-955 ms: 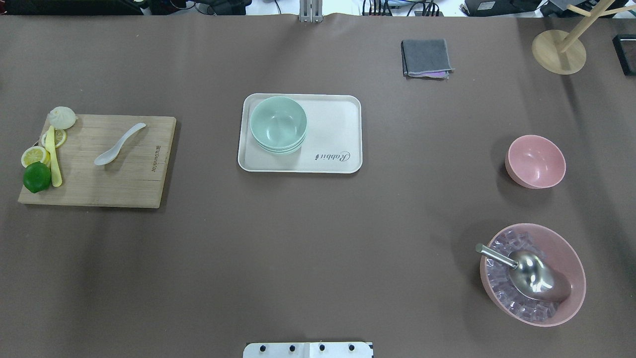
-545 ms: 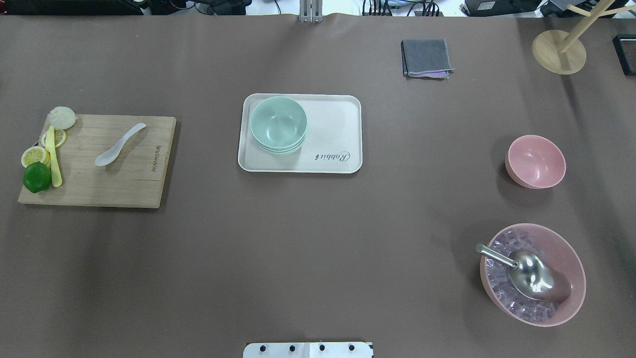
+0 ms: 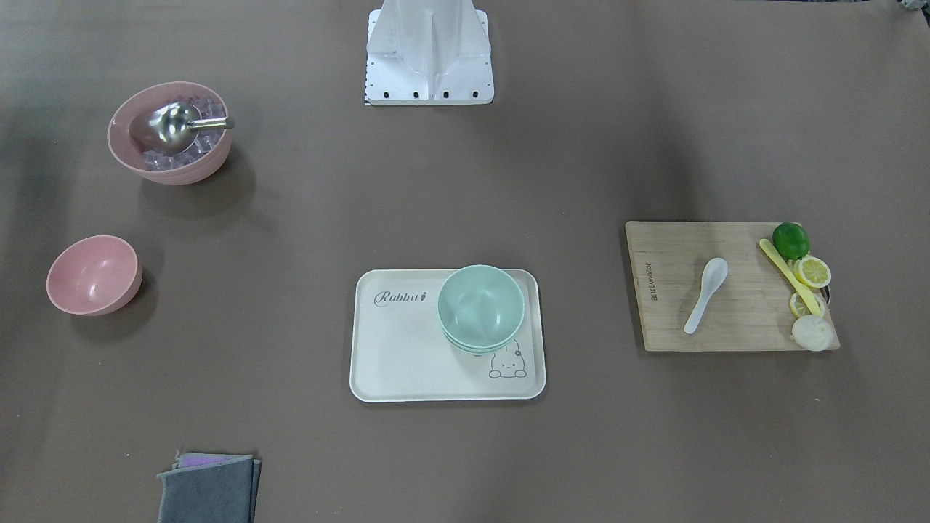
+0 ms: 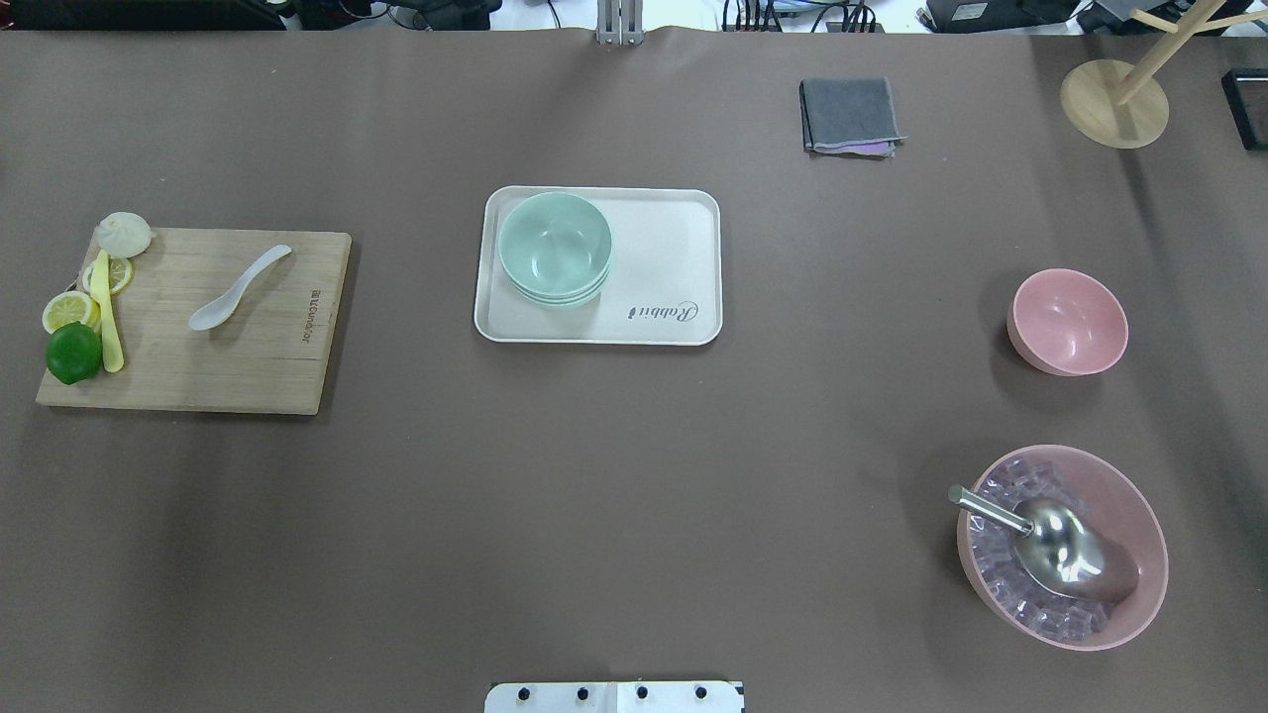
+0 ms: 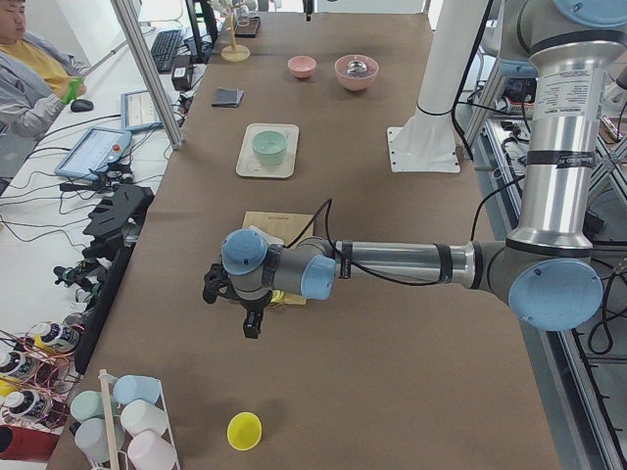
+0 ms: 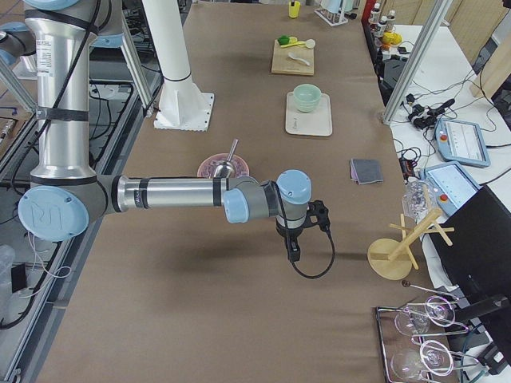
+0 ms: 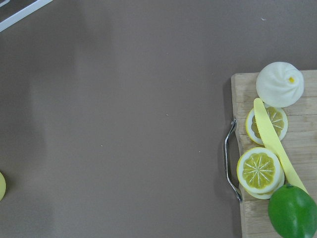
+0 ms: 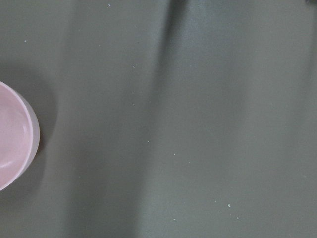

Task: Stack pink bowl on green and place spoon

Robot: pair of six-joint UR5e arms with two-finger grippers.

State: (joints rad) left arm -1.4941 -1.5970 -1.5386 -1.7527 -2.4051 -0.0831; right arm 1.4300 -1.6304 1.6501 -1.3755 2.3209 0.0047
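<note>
The left gripper (image 5: 251, 329) pointed down over the table just off the handled end of the wooden cutting board (image 4: 258, 366). It showed only in a side view, so I could not tell how far its fingers stood apart, but they held nothing. The right gripper (image 6: 292, 254) hung tip-down above bare table near the small pink bowl (image 4: 1068, 322), and its opening was equally impossible to judge.

That pink bowl stood upright on the table on the robot's right, well apart from the cream tray (image 4: 674, 267) at the middle. Nested green bowls (image 4: 554, 248) sat in one corner of the tray. The white spoon (image 4: 238, 288) lay on the cutting board on the robot's left. A lime (image 4: 73, 353), lemon slices (image 4: 69, 310), a yellow knife (image 4: 107, 317) and a white bun (image 4: 125, 234) lined the board's outer end.

Nearer the robot than the small bowl, a larger pink bowl (image 4: 1149, 525) held ice cubes and a metal scoop (image 4: 1065, 550). A folded gray cloth (image 4: 850, 115) lay at the far side.
</note>
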